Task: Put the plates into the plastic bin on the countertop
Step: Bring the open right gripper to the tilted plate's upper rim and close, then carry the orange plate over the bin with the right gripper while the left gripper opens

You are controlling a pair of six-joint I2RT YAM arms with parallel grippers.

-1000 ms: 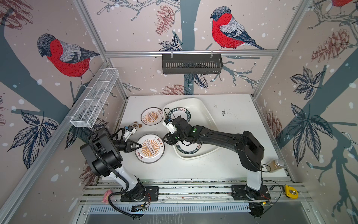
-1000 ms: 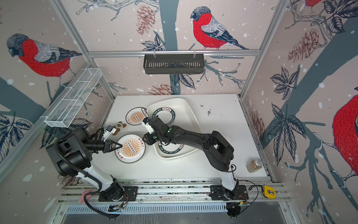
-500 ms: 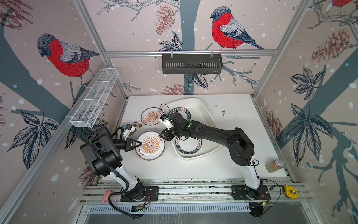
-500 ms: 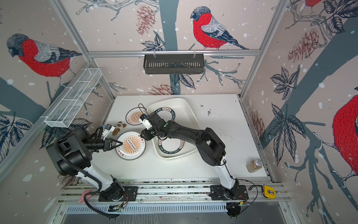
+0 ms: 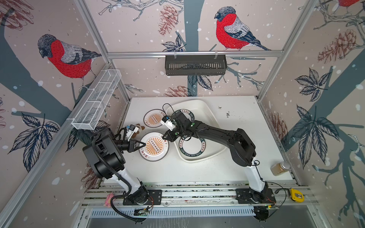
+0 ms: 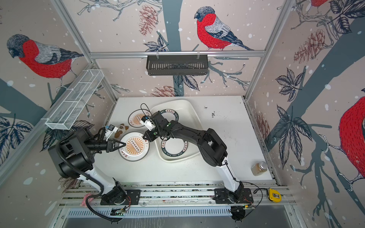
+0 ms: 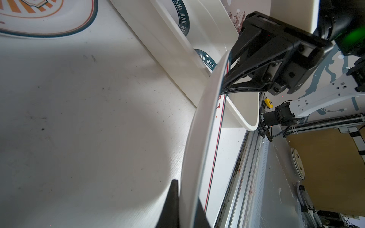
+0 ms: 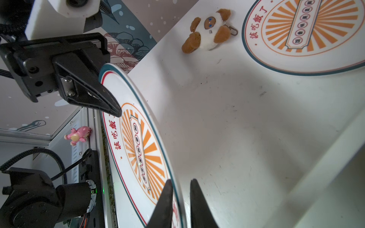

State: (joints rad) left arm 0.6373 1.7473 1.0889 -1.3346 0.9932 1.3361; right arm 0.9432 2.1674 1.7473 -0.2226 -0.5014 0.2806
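Observation:
An orange sunburst plate [image 5: 154,146] [image 6: 134,146] hangs roughly level just above the countertop [image 5: 197,171], left of the plastic bin [image 5: 209,110]. My left gripper [image 5: 144,145] [image 7: 185,207] is shut on its left rim. My right gripper [image 5: 163,136] [image 8: 180,189] has its jaws drawn close on either side of the right rim, next to the bin's wall. Two plates with dark green lettered rims lie in the bin, one near [image 5: 192,156] and one far [image 5: 187,112], partly hidden by my right arm. A second sunburst plate [image 5: 154,119] lies on the countertop behind.
A brown and white plush toy [image 5: 138,130] [image 8: 209,31] lies beside my left wrist. A jar [image 5: 279,167] stands at the front right. A black rack [image 5: 195,65] and a wire basket [image 5: 96,102] hang on the walls. A yellow tape measure [image 5: 296,195] sits on the front rail.
My right gripper has shifted slightly left and back at the held plate's right rim and its jaws have narrowed around it. The left gripper has kept its grip in place.

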